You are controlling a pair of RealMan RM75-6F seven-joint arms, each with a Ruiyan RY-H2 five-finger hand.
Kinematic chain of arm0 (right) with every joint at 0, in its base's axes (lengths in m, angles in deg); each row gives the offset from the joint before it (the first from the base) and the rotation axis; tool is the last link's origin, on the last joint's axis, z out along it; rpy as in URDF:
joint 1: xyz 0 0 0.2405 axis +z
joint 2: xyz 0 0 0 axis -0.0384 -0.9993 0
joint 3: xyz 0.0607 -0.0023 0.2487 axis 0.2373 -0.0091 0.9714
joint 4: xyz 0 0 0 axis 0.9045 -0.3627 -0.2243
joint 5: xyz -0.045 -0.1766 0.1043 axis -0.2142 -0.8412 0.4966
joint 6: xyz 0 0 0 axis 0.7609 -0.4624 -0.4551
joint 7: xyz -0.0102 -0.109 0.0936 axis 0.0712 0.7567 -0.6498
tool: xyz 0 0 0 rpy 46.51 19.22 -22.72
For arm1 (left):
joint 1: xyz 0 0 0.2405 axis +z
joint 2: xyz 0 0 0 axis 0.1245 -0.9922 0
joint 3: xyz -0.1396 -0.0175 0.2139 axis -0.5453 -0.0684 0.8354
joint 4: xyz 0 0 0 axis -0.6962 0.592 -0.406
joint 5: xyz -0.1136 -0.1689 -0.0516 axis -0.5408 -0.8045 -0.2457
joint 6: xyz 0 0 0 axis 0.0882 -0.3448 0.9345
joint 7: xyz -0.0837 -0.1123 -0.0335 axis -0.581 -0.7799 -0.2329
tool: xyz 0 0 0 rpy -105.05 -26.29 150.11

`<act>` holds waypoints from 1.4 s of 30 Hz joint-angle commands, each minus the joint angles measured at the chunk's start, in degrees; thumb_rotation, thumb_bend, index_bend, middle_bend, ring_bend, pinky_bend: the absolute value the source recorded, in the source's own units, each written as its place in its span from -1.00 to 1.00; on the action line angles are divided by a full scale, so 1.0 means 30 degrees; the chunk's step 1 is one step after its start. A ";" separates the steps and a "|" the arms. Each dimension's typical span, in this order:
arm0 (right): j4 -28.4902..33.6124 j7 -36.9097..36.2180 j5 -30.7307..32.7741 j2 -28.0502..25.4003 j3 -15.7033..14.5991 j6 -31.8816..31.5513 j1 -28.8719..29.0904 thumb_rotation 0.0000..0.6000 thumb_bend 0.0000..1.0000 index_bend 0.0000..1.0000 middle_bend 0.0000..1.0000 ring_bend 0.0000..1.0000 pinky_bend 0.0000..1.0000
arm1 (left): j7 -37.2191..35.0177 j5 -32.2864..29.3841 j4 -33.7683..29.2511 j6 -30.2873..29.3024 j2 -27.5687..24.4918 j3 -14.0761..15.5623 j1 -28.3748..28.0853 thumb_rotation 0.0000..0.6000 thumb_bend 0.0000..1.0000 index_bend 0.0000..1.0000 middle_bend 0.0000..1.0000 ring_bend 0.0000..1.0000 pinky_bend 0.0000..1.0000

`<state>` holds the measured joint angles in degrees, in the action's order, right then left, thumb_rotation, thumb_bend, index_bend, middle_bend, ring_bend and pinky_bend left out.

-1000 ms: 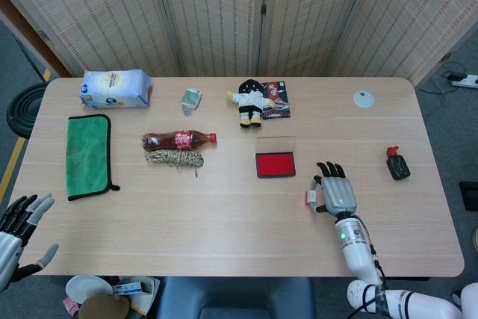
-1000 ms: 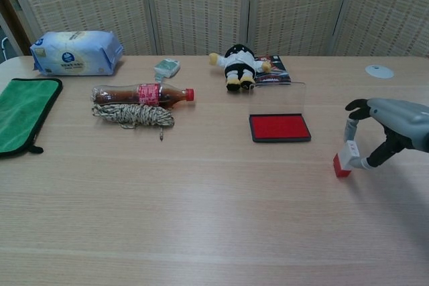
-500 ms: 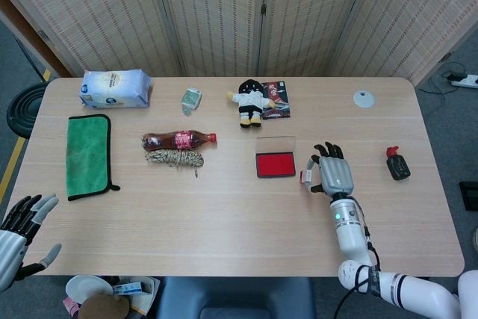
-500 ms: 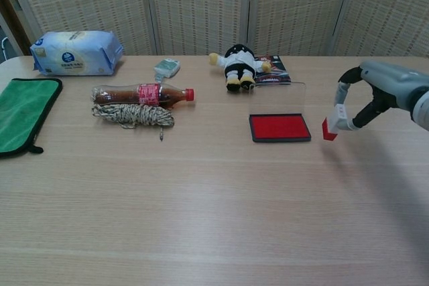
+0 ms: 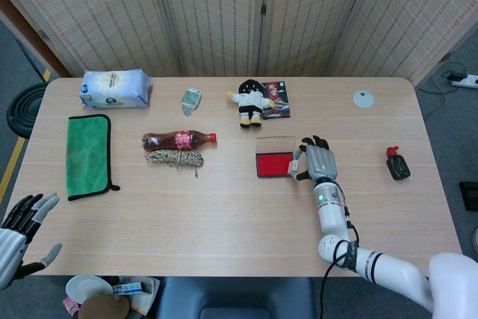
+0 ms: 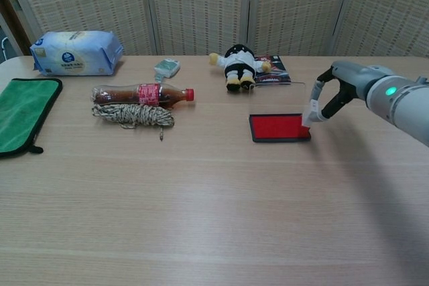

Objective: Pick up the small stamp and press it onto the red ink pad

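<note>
The small stamp (image 6: 310, 114) is being pinched by the right hand (image 6: 333, 88) at the red ink pad's (image 6: 278, 127) right edge, contact being unclear, while the left hand (image 5: 21, 228), open-fingered, is being cut off beside the wooden table (image 5: 224, 207).

You have bright, even, diffuse light in both views, with no glare on the wooden table (image 5: 224, 207). Shadows are soft and faint; the right arm (image 6: 395, 102) casts a pale one on the wood. Focus is sharp throughout, and edge distortion is slight.
</note>
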<state>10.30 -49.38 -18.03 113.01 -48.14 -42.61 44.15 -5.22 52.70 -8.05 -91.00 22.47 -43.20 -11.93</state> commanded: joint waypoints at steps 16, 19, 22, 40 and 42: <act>-0.0634 0.1009 0.1172 0.0715 -0.0157 -0.0250 0.1569 1.00 -0.58 0.42 -0.43 -0.87 -1.00 | -0.0653 -0.0034 0.0199 -0.0406 -0.0141 0.0013 0.0120 1.00 -0.32 -1.00 -1.00 -1.00 -0.94; -0.1040 0.0987 0.1298 0.0971 -0.0195 -0.0098 0.1790 1.00 -0.58 0.42 -0.43 -0.86 -1.00 | -0.0775 -0.0107 0.0247 -0.0428 -0.0163 -0.0002 0.0135 1.00 -0.32 -1.00 -1.00 -1.00 -0.93; -0.1315 0.0879 0.1347 0.1159 -0.0196 0.0030 0.1956 1.00 -0.58 0.42 -0.42 -0.84 -1.00 | -0.0941 -0.0165 0.0309 -0.0438 -0.0194 -0.0016 0.0135 1.00 -0.32 -1.00 -1.00 -1.00 -0.93; -0.1957 0.0647 0.1532 0.1354 -0.0367 0.0174 0.2268 1.00 -0.57 0.42 -0.38 -0.70 -1.00 | -0.1258 -0.0277 0.0395 -0.0498 -0.0246 -0.0057 0.0160 1.00 -0.32 -1.00 -1.00 -1.00 -0.93; -0.2137 0.0576 0.1573 0.1443 -0.0351 0.0291 0.2330 1.00 -0.57 0.42 -0.38 -0.70 -1.00 | -0.1304 -0.0288 0.0418 -0.0524 -0.0248 -0.0062 0.0172 1.00 -0.32 -1.00 -1.00 -1.00 -0.93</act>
<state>4.08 -47.53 -13.38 117.21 -49.21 -41.90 51.04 -9.12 51.84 -6.80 -92.56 21.73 -43.38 -11.42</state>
